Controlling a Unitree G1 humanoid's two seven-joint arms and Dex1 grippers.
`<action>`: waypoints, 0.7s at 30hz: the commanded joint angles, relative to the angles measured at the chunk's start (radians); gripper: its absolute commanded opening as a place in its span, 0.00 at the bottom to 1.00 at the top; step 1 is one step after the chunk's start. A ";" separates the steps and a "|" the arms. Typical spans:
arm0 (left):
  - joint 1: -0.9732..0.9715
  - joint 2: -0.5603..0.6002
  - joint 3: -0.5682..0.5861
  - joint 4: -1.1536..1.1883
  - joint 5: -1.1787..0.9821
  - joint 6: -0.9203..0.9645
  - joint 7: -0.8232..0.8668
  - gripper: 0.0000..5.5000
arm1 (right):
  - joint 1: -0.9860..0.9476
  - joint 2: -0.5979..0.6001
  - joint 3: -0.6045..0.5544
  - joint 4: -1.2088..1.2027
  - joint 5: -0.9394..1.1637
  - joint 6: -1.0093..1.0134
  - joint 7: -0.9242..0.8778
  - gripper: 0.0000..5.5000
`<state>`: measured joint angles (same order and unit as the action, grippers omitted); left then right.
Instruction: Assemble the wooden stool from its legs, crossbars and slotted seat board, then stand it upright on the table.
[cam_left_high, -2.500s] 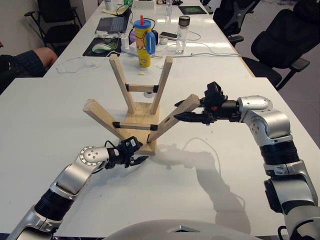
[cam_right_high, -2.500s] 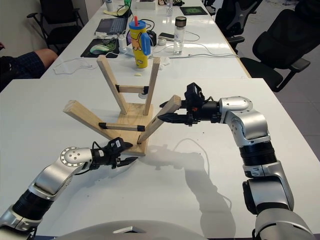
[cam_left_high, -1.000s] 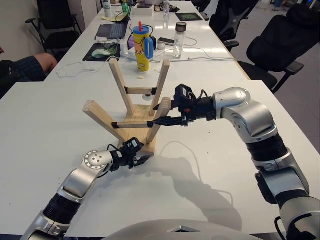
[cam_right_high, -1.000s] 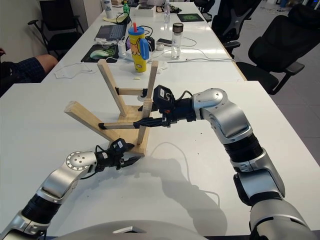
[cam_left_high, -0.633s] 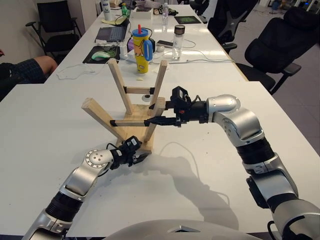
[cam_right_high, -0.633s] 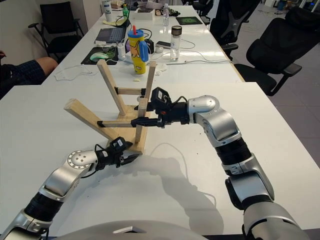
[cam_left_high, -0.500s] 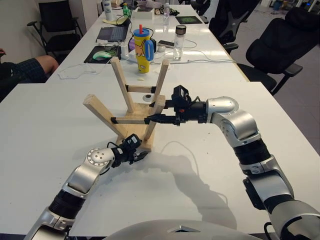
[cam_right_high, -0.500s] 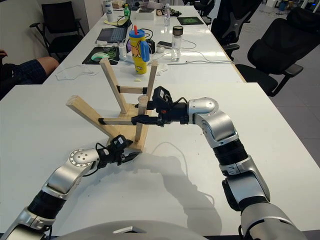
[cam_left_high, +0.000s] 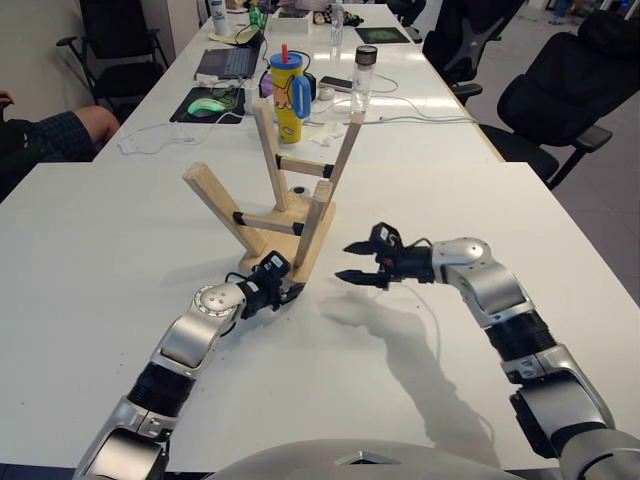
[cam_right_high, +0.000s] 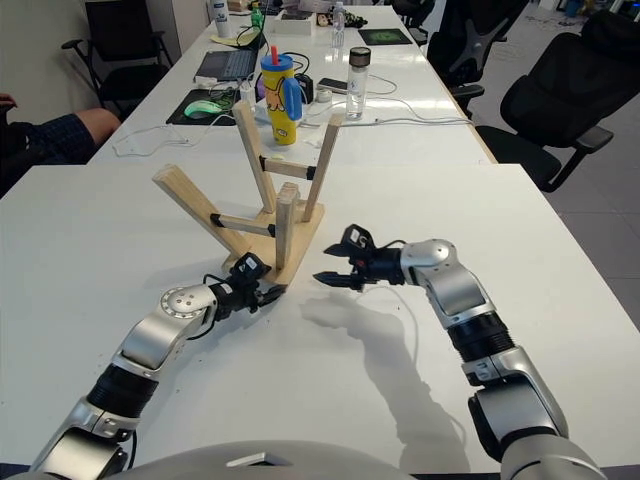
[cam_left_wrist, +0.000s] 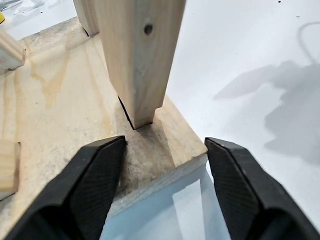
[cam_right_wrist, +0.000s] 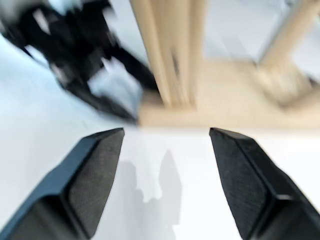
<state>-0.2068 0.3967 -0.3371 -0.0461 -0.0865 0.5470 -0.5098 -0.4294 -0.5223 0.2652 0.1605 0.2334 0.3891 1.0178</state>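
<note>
The wooden stool (cam_left_high: 285, 200) lies upside down on the white table (cam_left_high: 90, 260), seat board (cam_left_high: 272, 243) flat and its legs pointing up and splayed, joined by crossbars (cam_left_high: 300, 167). My left gripper (cam_left_high: 288, 294) is open at the board's near corner; in the left wrist view its fingers (cam_left_wrist: 95, 185) straddle that corner of the seat board (cam_left_wrist: 65, 125), just below the near leg (cam_left_wrist: 140, 55) standing in its slot. My right gripper (cam_left_high: 346, 262) hangs open just above the table to the right of the stool, holding nothing. The right wrist view has the right gripper (cam_right_wrist: 166, 132) facing the near leg (cam_right_wrist: 172, 55).
A yellow cup (cam_left_high: 288, 85), a bottle (cam_left_high: 365, 68), a laptop (cam_left_high: 230, 55) and a mouse (cam_left_high: 205, 103) stand on the far table behind the stool. The thin shadow of my gripper's cable (cam_left_high: 432, 305) loops under my right forearm. Office chairs (cam_left_high: 570, 90) stand off to the right.
My right gripper has let go of the stool's near leg, drawn back to the right and dropped toward the table. The left gripper stays at the board's corner. The head camera has shifted.
</note>
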 joint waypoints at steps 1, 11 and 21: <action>0.057 0.006 -0.032 0.119 0.042 0.128 0.014 0.53 | 0.004 0.064 -0.210 -0.175 0.236 0.077 -0.047 0.50; 0.045 0.015 -0.038 0.140 0.039 0.115 -0.014 0.53 | -0.346 0.390 -0.401 -0.520 0.715 0.150 -0.551 0.23; 0.044 -0.008 -0.035 0.136 0.034 0.121 -0.006 0.53 | 0.009 0.376 0.078 -0.094 0.262 0.333 -0.755 0.00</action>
<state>-0.2386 0.3859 -0.3383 -0.0105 -0.0873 0.5543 -0.5327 -0.6482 -0.0904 0.2011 -0.1462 0.6219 0.5793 0.2940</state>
